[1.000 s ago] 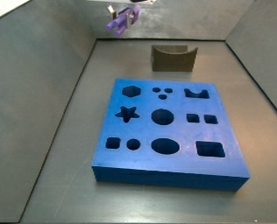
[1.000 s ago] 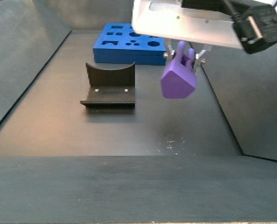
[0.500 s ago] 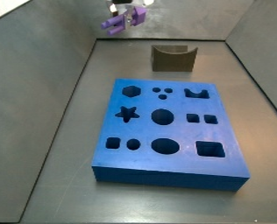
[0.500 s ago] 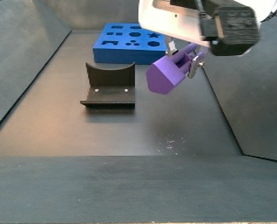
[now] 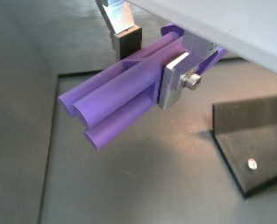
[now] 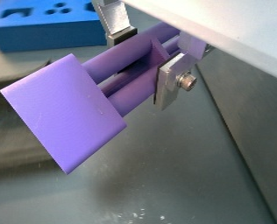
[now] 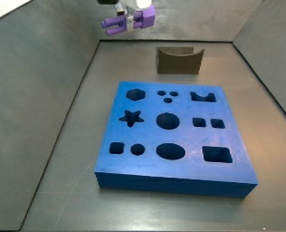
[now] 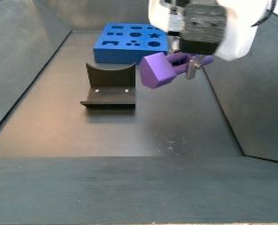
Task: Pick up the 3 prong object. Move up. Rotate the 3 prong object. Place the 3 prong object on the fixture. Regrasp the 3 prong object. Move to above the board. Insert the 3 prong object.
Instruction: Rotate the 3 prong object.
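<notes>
While the gripper (image 8: 191, 63) hangs high above the dark floor (image 8: 129, 132), its jaws clamp the 3 prong object (image 8: 165, 69), tilted nearly level. Left of it stands the fixture (image 8: 108, 85); farther back lies the board (image 8: 128, 44).

A dark matte floor (image 7: 61, 181) lies between sloping grey walls (image 7: 37, 63), well below the raised gripper (image 7: 128, 20).

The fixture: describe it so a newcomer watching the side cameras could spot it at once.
Start from the big blue board on the dark floor. Just beyond its far edge stands the fixture, below the gripper holding the purple 3 prong object in the air. It is the only small olive-brown block, with a U-shaped notch on top.
</notes>
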{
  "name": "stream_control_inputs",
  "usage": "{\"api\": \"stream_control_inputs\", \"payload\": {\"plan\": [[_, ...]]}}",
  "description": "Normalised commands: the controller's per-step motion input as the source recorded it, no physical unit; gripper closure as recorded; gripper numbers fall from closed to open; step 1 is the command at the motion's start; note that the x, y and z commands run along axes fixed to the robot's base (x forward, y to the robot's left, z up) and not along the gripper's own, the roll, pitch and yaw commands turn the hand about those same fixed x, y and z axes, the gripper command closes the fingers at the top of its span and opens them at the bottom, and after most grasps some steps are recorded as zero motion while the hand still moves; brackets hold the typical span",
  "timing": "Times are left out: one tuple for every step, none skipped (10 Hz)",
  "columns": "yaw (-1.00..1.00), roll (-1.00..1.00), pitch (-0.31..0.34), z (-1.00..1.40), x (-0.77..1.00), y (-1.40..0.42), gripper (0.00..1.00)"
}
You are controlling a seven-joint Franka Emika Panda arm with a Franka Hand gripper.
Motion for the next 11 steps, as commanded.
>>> {"api": "stream_control_inputs", "payload": {"plan": [[-1.0, 0.0, -0.005, -0.04, 0.03, 0.02, 1.0], [-1.0, 0.0, -0.006, -0.04, 0.03, 0.02, 1.0], [-1.0, 0.0, -0.006, -0.04, 0.03, 0.02, 1.0], [-1.0, 0.0, -0.006, -0.04, 0.03, 0.02, 1.0], [-1.0, 0.0, -0.006, -0.04, 0.03, 0.02, 1.0], [-1.0, 0.0, -0.006, -0.04, 0.03, 0.02, 1.0], [-1.0, 0.0, -0.006, -0.04, 0.03, 0.02, 1.0], [-1.0, 0.0, -0.007, -0.04, 0.03, 0.02, 1.0], [-1.0, 0.0, -0.007, -0.04, 0.03, 0.02, 1.0], [-1.0, 0.0, -0.007, -0.04, 0.03, 0.02, 1.0], [-1.0, 0.0, -0.008, -0.04, 0.03, 0.02, 1.0]]}}
